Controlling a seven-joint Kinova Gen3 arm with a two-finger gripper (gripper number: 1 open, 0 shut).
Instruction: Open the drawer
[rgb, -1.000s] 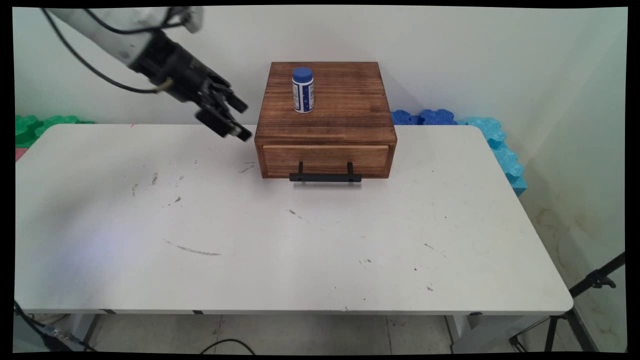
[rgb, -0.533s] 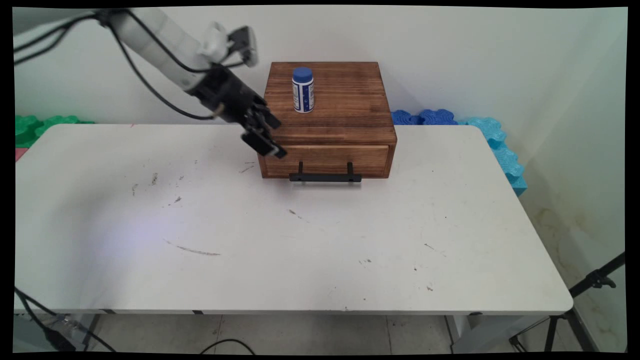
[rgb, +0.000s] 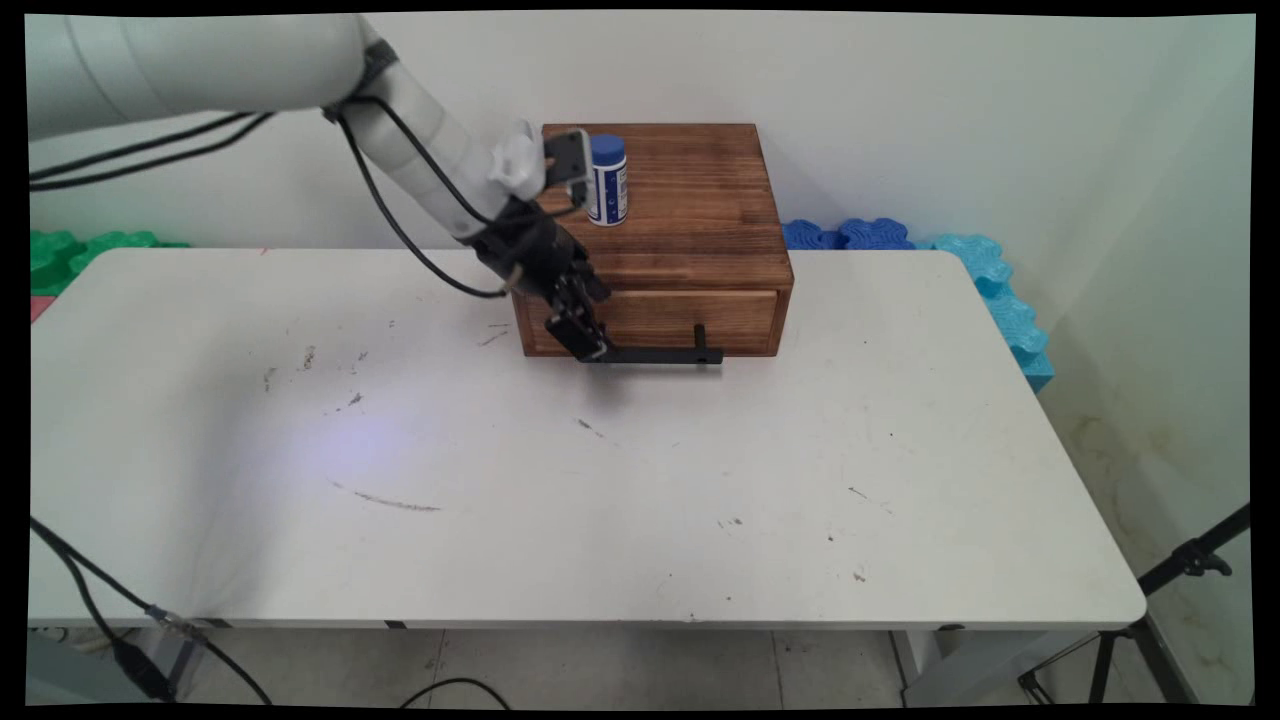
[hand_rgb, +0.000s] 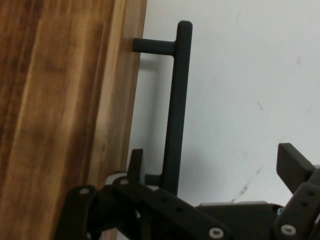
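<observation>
1. The end effector (rgb: 580, 335) is seen with its jaws spread apart, nothing held; in the hand view one finger (hand_rgb: 135, 162) sits between the drawer front and the bar, the other finger (hand_rgb: 295, 165) well out over the tabletop, so the black handle (rgb: 660, 354) lies between them at its left end.
2. Compared with a second ago, the end effector has been brought from the 10 o'clock side of the wooden drawer box (rgb: 690, 210) down to the box's front, at the handle's left post; half a second ago it was still at the box's left front corner.
3. The drawer (rgb: 700, 318) is seen shut, flush with the box front; the handle is straddled but not yet clamped.
4. A blue-capped white bottle (rgb: 607, 180) stands upright on the box top, at 12 o'clock from the end effector, untouched.
5. The box rests at the 12 o'clock side of the white tabletop (rgb: 600, 500).
</observation>
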